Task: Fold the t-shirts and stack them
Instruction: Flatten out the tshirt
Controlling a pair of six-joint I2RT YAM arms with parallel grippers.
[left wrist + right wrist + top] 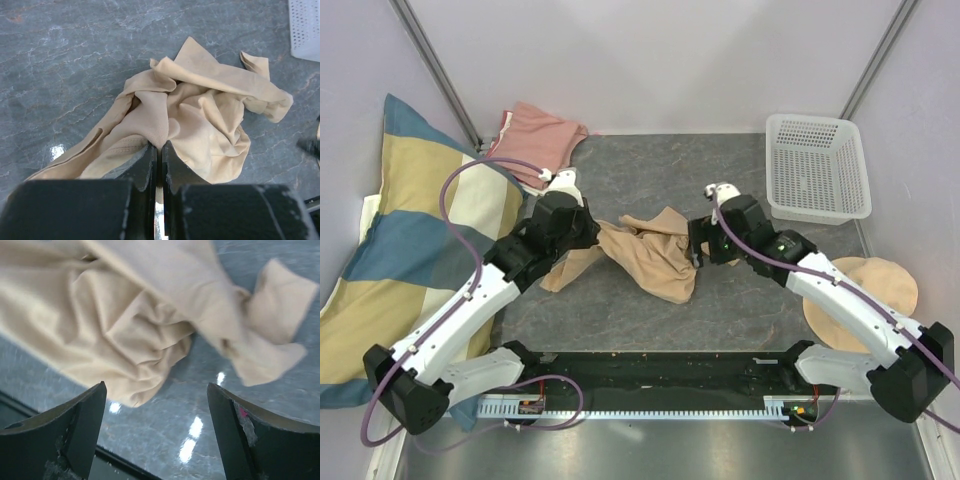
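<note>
The left jaws are pinching a fold of the tan t-shirt point(655, 255), which is lying crumpled in the middle of the tabletop point(620, 170). The right jaws are hanging wide apart over its other side, gripping nothing; the pink t-shirt point(542, 135) is lying folded at the far-left corner.

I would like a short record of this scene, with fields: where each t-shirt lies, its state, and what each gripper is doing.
tan t-shirt: crumpled, unfolded, middle of the table
pink t-shirt: folded at the far left corner, beside the striped pillow
left gripper: shut on a fold of the tan t-shirt
right gripper: open, at the tan t-shirt's right edge, holding nothing
stack: started
</note>
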